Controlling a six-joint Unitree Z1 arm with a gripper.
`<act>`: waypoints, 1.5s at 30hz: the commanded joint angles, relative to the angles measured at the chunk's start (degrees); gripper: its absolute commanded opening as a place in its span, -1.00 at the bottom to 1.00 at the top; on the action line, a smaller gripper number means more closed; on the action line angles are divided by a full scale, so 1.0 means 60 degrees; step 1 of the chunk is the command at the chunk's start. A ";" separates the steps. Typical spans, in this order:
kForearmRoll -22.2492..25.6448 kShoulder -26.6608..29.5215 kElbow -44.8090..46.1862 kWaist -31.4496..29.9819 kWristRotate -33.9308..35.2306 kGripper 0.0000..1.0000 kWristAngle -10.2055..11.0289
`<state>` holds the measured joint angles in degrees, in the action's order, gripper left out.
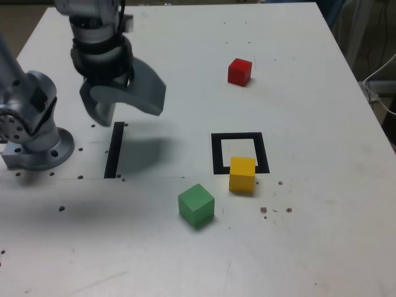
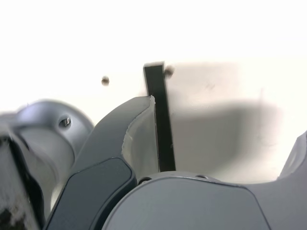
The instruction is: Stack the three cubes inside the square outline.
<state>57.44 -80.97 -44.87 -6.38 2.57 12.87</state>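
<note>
My gripper hangs open and empty over the table at the exterior view's left, far from all three cubes. The red cube sits at the back, to the right. On the front edge of the square outline rests the yellow cube, covering part of the black frame near its right corner. The green cube lies in front of the outline, to its left. In the wrist view my gripper with both grey fingers, the black strip, the arm's base and bare table show; no cube is visible there.
A straight black strip lies right below my gripper. The arm's grey base stands at the exterior view's left edge. Cables hang past the table's right edge.
</note>
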 commanded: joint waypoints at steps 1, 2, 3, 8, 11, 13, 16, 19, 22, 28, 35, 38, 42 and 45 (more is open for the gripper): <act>0.0025 0.0042 -0.0140 0.0012 -0.0116 0.99 0.0141; 0.0031 0.0032 -0.0177 0.0014 -0.0121 0.99 0.0172; 0.0037 0.0018 -0.0201 0.0015 -0.0121 0.99 0.0189; 0.0071 -0.0094 -0.0349 0.0038 -0.0120 0.99 0.0139; 0.0197 -0.0187 -0.0588 0.0189 -0.0172 0.99 -0.0016; 0.0584 -0.0270 -0.0912 0.0455 -0.0325 0.99 -0.0182; 0.1723 -0.0636 -0.1856 0.1273 -0.1125 0.99 -0.0394; 0.2646 -0.1318 -0.2927 0.2226 -0.2473 0.99 -0.0575; 0.3085 -0.2059 -0.3924 0.3068 -0.3903 0.99 -0.0657; 0.3241 -0.3321 -0.5634 0.4009 -0.6107 0.99 -0.0630; 0.3263 -0.4692 -0.7194 0.4895 -0.7352 0.99 -0.0337; 0.3267 -0.5163 -0.7873 0.5233 -0.7714 0.99 -0.0121; 0.3342 -0.5848 -0.8779 0.5553 -0.8147 0.99 0.0046; 0.3397 -0.6337 -0.9346 0.5647 -0.8373 0.98 0.0079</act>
<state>77.65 -117.89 -99.88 27.39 -47.34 13.20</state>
